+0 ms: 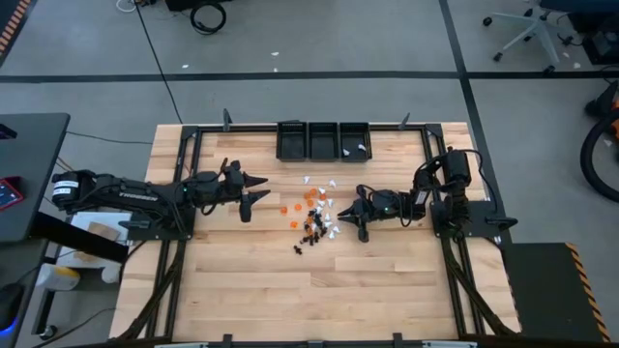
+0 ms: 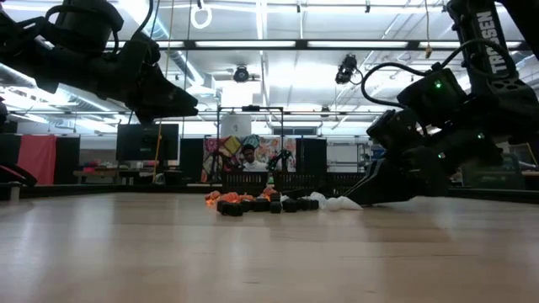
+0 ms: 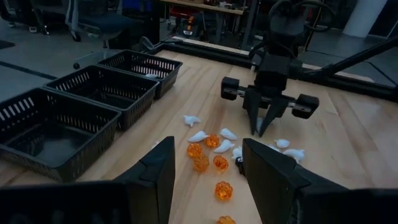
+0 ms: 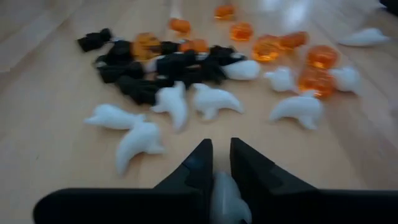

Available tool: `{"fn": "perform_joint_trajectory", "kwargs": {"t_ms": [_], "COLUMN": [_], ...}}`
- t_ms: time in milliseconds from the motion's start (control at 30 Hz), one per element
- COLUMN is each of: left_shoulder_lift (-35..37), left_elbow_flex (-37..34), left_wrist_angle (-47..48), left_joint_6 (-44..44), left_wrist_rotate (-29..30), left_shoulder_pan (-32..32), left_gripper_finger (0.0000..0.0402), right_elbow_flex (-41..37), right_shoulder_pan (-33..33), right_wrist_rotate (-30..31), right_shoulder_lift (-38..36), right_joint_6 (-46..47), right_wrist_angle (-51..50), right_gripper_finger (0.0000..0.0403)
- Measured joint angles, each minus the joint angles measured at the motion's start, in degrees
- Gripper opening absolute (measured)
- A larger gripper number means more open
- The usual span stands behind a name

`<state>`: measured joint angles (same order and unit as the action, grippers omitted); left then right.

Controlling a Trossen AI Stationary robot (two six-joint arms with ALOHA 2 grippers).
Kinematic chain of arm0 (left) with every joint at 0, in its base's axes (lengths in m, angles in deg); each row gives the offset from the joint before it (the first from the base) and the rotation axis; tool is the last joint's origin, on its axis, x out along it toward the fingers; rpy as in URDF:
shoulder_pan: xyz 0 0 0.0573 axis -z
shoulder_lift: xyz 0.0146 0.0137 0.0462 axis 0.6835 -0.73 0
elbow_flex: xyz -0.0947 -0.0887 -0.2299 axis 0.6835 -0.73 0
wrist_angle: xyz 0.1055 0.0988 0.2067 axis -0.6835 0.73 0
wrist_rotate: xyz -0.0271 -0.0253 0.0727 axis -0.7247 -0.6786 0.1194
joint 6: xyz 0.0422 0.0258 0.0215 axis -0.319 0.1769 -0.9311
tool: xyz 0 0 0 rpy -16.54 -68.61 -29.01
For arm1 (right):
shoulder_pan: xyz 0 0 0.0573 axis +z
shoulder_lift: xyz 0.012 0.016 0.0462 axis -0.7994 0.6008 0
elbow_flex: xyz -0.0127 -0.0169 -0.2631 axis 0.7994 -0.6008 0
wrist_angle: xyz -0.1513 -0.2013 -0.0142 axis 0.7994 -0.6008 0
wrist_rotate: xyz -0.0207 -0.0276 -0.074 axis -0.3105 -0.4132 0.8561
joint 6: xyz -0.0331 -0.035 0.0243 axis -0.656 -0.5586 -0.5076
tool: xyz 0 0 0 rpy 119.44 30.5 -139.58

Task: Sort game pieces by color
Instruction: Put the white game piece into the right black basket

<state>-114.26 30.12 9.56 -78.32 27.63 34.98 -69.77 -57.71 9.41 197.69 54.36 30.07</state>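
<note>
Right wrist view: the right tool pinches a white piece, apparently low over the surface, beside scattered game pieces. High view: the left tool, spread, hovers beside the pile.

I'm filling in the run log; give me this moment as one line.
right end effector: shut on white piece | left end effector: open, waiting | bins: two white pieces inside
</note>
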Motion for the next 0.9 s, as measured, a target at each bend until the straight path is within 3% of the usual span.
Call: {"fn": "perform_joint_trajectory", "kwargs": {"t_ms": [333, 600, 733, 900], "left_shoulder_lift": [0.00, 0.01, 0.00, 0.00], "left_elbow_flex": [0.00, 0.00, 0.00, 0.00], "left_wrist_angle": [0.00, -0.01, -0.01, 0.33], "left_joint_6": [0.58, 0.60, 0.60, 0.60], "left_wrist_rotate": [0.00, 0.00, 0.00, 0.00], "left_shoulder_pan": [0.00, 0.00, 0.00, 0.00], "left_gripper_finger": [0.0167, 0.0167, 0.0167, 0.0167], "right_elbow_flex": [0.40, 7.08, 10.74, 12.04], "right_shoulder_pan": [-3.03, -6.31, -8.71, -14.14], "right_wrist_rotate": [3.52, 3.87, 6.96, 8.08], "right_shoulder_lift": [-11.08, -20.80, -24.97, -29.16], "right_joint_6": [-0.76, -5.06, -8.78, -13.41], "right_wrist_angle": [-13.31, -32.07, -40.33, -41.23], "right_gripper_finger": [0.0054, 0.0054, 0.0057, 0.0059]}}
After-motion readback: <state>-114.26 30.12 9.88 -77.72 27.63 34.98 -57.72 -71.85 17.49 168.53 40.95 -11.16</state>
